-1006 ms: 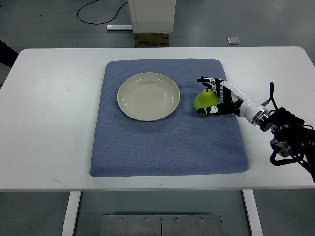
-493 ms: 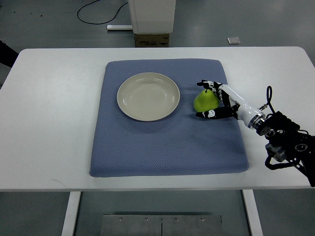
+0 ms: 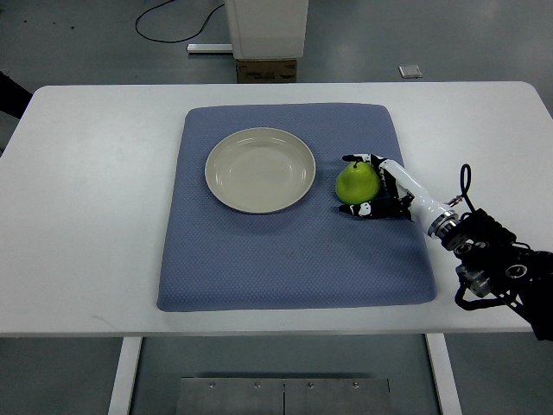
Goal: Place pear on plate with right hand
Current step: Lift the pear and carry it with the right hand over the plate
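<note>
We saw the right hand [image 3: 378, 184] coming in from the lower right of the frame, its fingers [image 3: 356, 210] curled around a green pear [image 3: 357, 182]. Fingers wrapped the pear above and below, holding it. The pear sat right of centre in the frame, over the blue mat [image 3: 294, 251], just beside the plate [image 3: 260, 169] on its right side, not on it. We could not tell if the pear touched the mat. The plate lay on the mat's upper middle. The mat covered the middle of the white surface [image 3: 86, 216]. A cable [image 3: 164, 22] ran on the floor at the upper left.
</note>
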`<state>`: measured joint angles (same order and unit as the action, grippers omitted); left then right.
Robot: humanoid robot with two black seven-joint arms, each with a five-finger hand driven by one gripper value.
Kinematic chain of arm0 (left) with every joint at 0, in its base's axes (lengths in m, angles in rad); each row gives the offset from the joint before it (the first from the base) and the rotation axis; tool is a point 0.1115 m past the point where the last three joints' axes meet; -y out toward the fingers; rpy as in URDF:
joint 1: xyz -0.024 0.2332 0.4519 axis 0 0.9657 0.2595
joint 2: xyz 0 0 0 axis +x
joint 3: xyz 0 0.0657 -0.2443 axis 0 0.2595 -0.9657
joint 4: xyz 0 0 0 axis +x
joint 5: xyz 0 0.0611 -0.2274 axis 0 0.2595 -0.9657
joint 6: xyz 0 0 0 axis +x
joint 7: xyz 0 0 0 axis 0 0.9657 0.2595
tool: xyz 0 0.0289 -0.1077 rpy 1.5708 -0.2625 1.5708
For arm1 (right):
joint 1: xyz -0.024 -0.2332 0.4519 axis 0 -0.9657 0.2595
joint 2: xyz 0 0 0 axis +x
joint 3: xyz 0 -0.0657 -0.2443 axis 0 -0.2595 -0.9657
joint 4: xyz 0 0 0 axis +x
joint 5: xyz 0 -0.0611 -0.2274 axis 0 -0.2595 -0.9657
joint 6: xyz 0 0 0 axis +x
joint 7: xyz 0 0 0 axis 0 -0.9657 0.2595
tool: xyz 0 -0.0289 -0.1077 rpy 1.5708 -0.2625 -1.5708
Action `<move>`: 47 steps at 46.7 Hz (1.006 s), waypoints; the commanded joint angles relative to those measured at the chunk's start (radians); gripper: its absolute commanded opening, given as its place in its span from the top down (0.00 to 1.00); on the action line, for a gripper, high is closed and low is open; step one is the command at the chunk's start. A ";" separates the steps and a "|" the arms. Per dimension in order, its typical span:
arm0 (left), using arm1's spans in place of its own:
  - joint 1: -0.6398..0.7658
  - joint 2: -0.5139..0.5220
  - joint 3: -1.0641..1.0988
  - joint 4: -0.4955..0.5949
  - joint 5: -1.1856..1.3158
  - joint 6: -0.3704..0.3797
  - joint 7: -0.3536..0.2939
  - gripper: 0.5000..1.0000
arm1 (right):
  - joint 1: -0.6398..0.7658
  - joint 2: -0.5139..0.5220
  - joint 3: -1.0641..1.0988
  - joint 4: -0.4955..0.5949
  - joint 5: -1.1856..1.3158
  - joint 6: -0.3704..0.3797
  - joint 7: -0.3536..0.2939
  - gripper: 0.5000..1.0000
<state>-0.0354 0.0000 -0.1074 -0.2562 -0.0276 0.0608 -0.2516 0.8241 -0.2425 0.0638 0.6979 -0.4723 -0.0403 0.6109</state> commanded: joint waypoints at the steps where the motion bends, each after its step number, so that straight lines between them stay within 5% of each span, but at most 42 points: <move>1: 0.000 0.000 0.000 0.000 0.000 0.001 0.000 0.00 | 0.003 0.000 -0.010 0.000 0.000 0.000 0.000 1.00; 20: 0.000 0.000 0.000 0.000 0.000 0.001 0.000 0.00 | 0.075 0.012 0.004 0.005 0.011 0.007 0.000 1.00; 47: 0.000 0.000 0.000 0.000 0.000 0.001 0.000 0.00 | 0.198 0.226 0.004 -0.003 0.014 -0.006 0.000 1.00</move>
<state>-0.0352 0.0000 -0.1073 -0.2562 -0.0276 0.0606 -0.2516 1.0178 -0.0389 0.0677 0.6961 -0.4586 -0.0435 0.6108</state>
